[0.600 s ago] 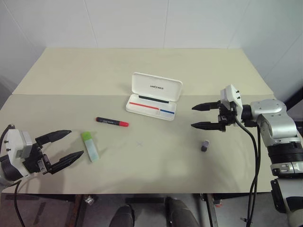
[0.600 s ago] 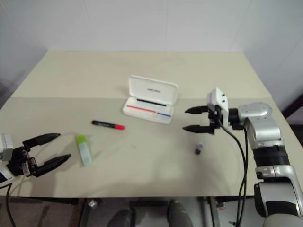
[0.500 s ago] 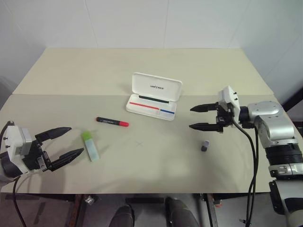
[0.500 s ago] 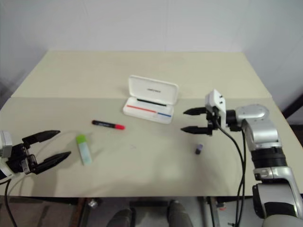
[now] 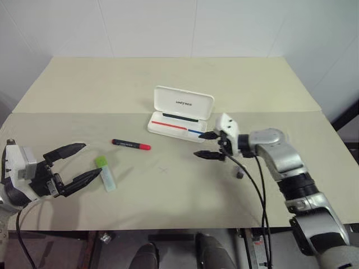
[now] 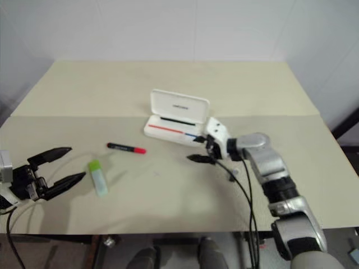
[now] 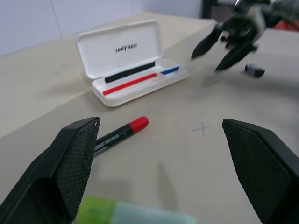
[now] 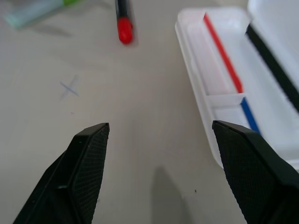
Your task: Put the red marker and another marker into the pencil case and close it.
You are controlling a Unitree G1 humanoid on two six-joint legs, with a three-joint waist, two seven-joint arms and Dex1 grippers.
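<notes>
Risk, right tool (image 5: 205,144): wide, empty, just beside your open pencil case (image 5: 179,115); probably clips its near edge reaching left for red marker (image 5: 131,144).

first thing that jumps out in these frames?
The white pencil case standing open mid-table, lid up, red and blue stripes inside, nothing in it yet. To its left the red marker and the green highlighter lie on the bare table. The right end effector, open, hangs just in front of the case's right end; the left end effector, also open, sits beside the highlighter.
</notes>
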